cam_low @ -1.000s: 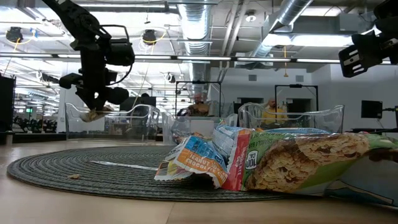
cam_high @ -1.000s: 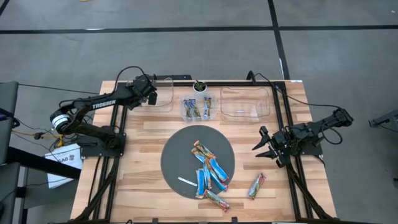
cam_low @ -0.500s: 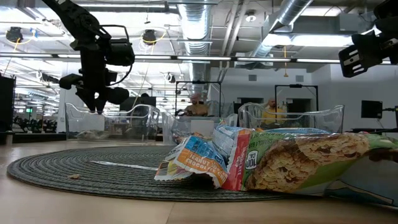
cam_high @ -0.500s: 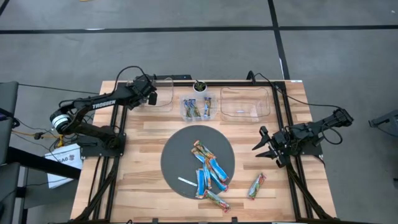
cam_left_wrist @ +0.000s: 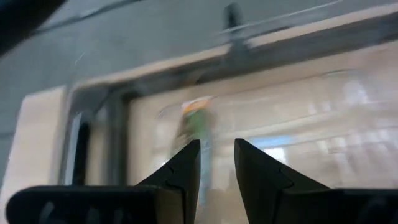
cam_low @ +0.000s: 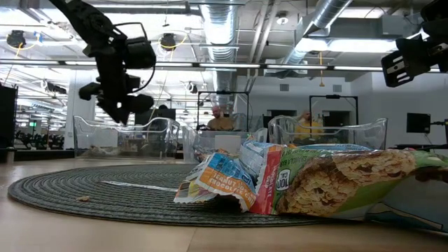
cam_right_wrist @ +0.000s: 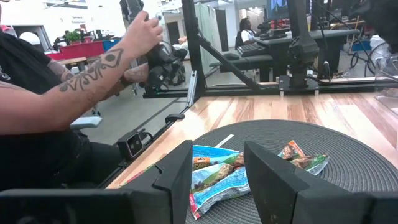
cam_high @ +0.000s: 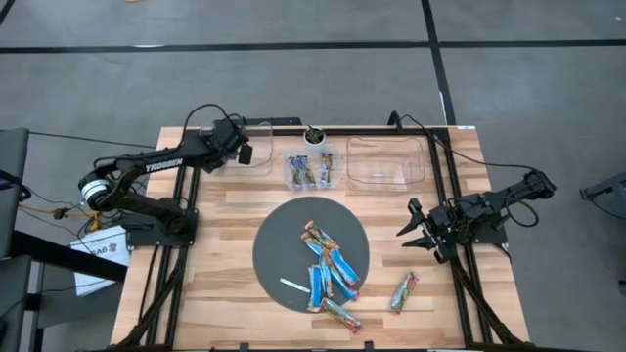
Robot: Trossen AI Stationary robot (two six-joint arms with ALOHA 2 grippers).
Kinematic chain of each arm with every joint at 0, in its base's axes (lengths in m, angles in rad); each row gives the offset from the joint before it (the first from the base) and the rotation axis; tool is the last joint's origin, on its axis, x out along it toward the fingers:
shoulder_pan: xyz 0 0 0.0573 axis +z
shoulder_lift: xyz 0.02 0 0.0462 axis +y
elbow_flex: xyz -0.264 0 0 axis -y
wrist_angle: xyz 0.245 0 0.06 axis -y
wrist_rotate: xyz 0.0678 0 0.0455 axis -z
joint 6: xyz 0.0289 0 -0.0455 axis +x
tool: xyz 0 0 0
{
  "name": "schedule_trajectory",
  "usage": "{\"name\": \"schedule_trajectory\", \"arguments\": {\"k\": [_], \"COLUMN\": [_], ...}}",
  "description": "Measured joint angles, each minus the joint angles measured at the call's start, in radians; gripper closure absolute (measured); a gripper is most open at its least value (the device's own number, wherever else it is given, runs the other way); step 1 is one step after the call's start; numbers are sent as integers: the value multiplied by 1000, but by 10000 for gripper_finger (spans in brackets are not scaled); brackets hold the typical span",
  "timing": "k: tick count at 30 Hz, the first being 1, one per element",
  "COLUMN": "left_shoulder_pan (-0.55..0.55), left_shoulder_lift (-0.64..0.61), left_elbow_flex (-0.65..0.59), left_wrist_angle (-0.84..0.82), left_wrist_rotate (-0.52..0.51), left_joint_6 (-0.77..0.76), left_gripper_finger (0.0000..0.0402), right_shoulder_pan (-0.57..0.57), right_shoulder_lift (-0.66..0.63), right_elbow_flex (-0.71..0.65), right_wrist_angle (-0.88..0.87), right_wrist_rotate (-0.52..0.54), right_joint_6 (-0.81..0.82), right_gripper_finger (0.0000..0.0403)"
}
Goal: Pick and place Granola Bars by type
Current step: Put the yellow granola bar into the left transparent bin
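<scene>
One bar (cam_high: 403,291) lies alone off the mat (cam_high: 284,235), toward the front right corner. The rest of the loose bars (cam_high: 331,274) lie in an overlapping pile on the front half of the round mat, with a thin white strip (cam_high: 294,286) just beside them.

The right gripper (cam_high: 415,232) waits at the right edge, level with the mat, its fingers apart and holding nothing.

At the back edge stand three clear bins. The middle bin (cam_high: 311,169) already holds a few blue bars. The right bin (cam_high: 386,162) looks empty. The left gripper (cam_high: 242,149) hangs over the left bin (cam_high: 256,156), fingers apart with nothing between them; through its wrist camera a green-and-tan bar (cam_left_wrist: 196,124) lies in that bin below.

Most of the sorting looks undone. The risks, as I judge them: the piled bars overlap, so a grab there may lift two at once or drag a neighbour off the mat; shiny wrappers may slip from the fingers; the white strip could be taken by mistake; and the left arm, pulling back low, could clip the bin wall and shift it.
</scene>
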Motion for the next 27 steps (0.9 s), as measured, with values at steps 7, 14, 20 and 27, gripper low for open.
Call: {"name": "schedule_trajectory", "arguments": {"k": [7, 14, 20, 27], "left_shoulder_pan": [-81, -201, -329, -495], "left_shoulder_lift": [-11, -47, -50, -50], "left_elbow_flex": [0, 0, 0, 0], "left_wrist_angle": [167, 351, 453, 485], "left_wrist_rotate": [57, 155, 369, 685], "left_joint_6": [132, 291, 532, 773], "left_gripper_finger": [310, 310, 310, 310], "right_shoulder_pan": [0, 0, 0, 0], "right_shoulder_lift": [0, 0, 0, 0], "right_elbow_flex": [0, 0, 0, 0], "right_wrist_angle": [0, 0, 0, 0], "right_wrist_rotate": [0, 0, 0, 0], "right_joint_6": [0, 0, 0, 0], "right_gripper_finger": [264, 265, 265, 264]}}
